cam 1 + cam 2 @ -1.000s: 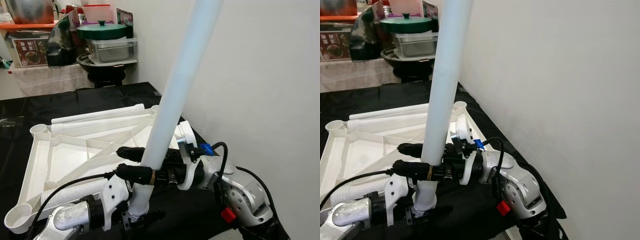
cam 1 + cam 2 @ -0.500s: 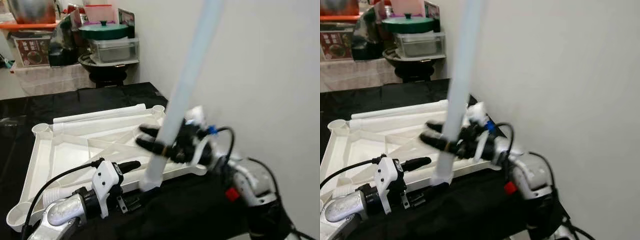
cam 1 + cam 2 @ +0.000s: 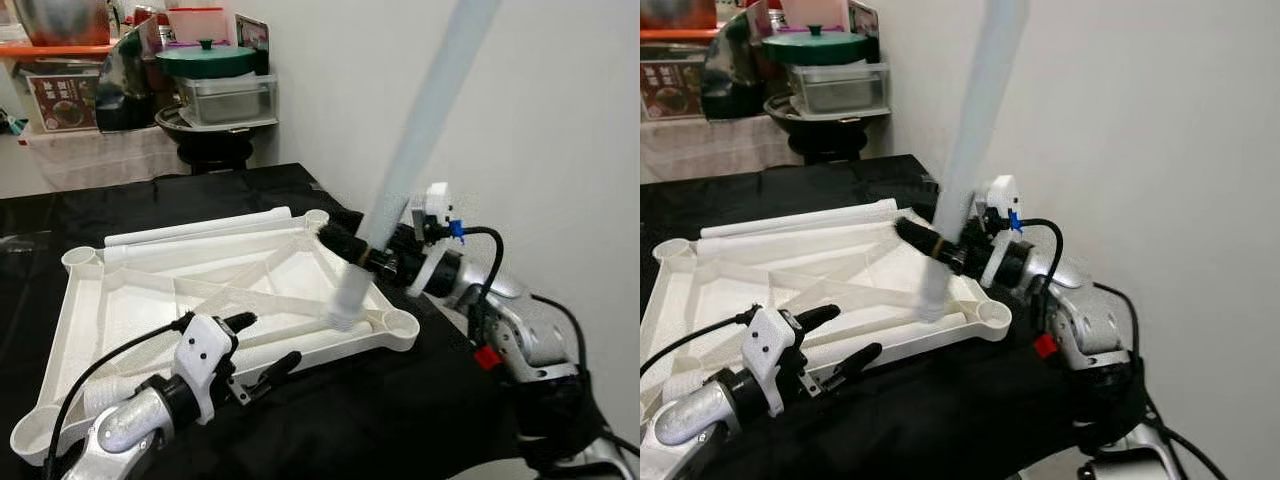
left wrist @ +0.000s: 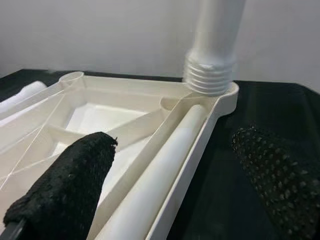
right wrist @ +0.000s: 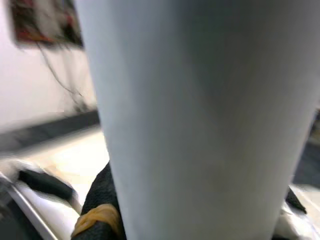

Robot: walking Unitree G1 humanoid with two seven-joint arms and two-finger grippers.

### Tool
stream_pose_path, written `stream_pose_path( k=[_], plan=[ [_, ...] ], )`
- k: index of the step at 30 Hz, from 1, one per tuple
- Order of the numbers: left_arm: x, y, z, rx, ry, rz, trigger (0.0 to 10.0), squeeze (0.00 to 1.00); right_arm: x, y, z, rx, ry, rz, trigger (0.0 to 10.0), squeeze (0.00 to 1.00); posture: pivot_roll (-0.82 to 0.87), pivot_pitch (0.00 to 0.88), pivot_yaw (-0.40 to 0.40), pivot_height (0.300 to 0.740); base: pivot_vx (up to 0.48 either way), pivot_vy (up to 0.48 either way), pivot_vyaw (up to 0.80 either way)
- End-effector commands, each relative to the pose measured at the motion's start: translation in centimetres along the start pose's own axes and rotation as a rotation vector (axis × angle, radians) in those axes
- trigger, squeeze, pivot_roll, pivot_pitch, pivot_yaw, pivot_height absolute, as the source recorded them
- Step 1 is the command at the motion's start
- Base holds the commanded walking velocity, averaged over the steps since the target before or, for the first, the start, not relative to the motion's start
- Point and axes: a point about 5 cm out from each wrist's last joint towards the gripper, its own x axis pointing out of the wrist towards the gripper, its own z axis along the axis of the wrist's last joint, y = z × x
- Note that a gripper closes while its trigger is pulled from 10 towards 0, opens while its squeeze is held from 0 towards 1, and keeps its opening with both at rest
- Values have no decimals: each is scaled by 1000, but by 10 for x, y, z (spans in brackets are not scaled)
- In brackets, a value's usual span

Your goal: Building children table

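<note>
Table leg point(image 3: 420, 140) now tilted over tabletop point(image 3: 140, 300) corner, in right claw's point(image 3: 362, 252) grip; left claw point(image 3: 262, 345) wide.

Head eyes look down on the tabletop point(image 3: 200, 290) (wrist views sit close, low).

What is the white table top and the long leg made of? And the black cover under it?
Table top: likely moulded plastic, matte white, with thin ribs and corner sockets.
Leg, held by the right gripper: probably plastic too, smooth, with a threaded end.
Black cover: looks like matte cloth, wrinkled.
</note>
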Motion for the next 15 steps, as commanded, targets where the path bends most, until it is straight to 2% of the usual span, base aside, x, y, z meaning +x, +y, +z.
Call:
stream_pose_path(
  k=[1,2,4,7,15],
  plan=[
    [-2,0,-4,-11,23,22,10000,0,-4,-5,-9,-21,47,-61,0,0,72,0,-57,740,0,0,0],
    [-2,0,-4,-11,23,22,10000,0,-4,-5,-9,-21,47,-61,0,0,72,0,-57,740,0,0,0],
    [-1,1,-5,-13,23,53,10000,0,-8,-15,-12,-14,49,-159,0,0,69,0,-54,740,0,0,0],
    [0,2,-6,-16,21,72,10000,0,-11,-21,-12,0,34,-226,0,0,68,0,-53,740,0,0,0],
    [5,-1,-5,-26,9,76,10000,0,-15,-30,-15,3,19,-316,0,0,71,0,-50,740,0,0,0]
  ],
)
